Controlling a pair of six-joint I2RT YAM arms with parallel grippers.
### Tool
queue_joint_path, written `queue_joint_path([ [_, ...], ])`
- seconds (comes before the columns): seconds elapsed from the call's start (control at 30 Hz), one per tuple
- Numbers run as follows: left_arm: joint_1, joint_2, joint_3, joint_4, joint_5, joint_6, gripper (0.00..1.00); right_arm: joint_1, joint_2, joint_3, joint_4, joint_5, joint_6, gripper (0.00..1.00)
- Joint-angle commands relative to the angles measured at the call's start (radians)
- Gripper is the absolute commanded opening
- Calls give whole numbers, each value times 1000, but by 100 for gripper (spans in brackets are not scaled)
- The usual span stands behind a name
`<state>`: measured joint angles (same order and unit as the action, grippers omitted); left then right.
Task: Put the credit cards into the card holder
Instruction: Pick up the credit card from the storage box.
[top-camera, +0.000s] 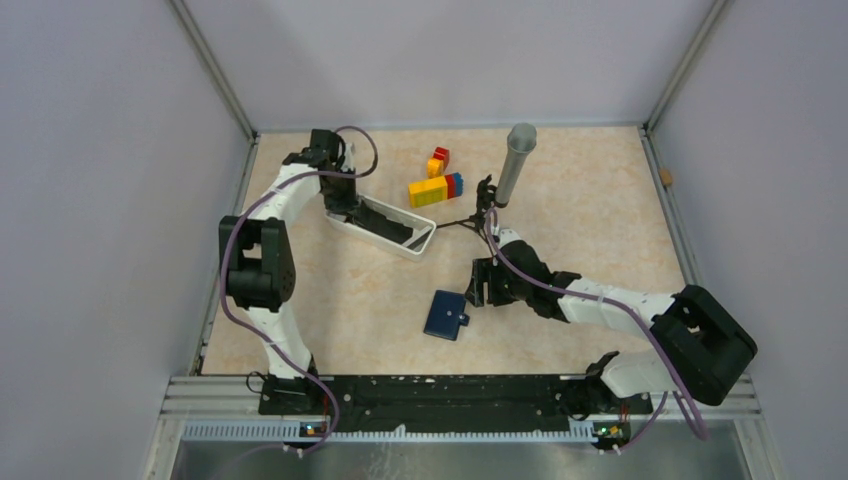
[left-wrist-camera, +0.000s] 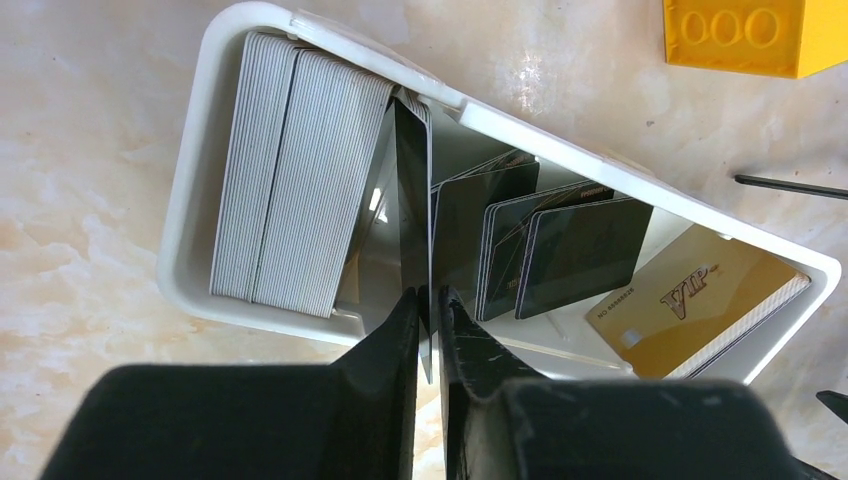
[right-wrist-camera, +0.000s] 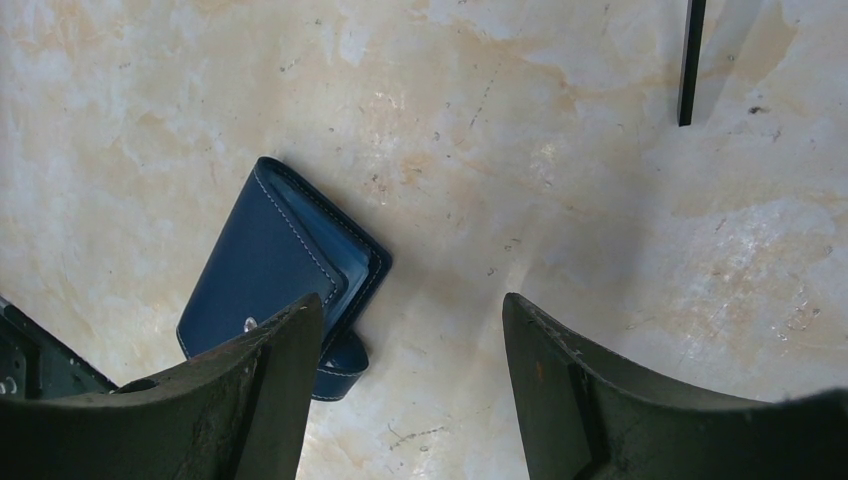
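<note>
The left gripper pinches narrow on one dark credit card standing in the white tray just ahead: the pick-up step. Next, lift it straight out. The closed card holder lies beneath one finger of the partly open right gripper.

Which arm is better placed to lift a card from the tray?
Left: its fingers pinch a dark credit card standing in the white tray. The right fingers are open, near the card holder.
</note>
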<state>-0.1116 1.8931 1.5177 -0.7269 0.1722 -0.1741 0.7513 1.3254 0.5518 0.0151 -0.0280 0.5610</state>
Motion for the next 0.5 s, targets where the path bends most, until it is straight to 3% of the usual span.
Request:
queue_joint_path([
  [0.0, 8, -53, 30, -6, 11, -1, 12, -9, 8, 39, 29, -3, 1, 65],
  [0.2, 10, -68, 30, -11, -17, 2, 2, -9, -3, 41, 22, 3, 3, 65],
  [0.47, 12, -135, 5, 0, -72, 8, 0, -9, -43, 50, -5, 23, 2, 65],
])
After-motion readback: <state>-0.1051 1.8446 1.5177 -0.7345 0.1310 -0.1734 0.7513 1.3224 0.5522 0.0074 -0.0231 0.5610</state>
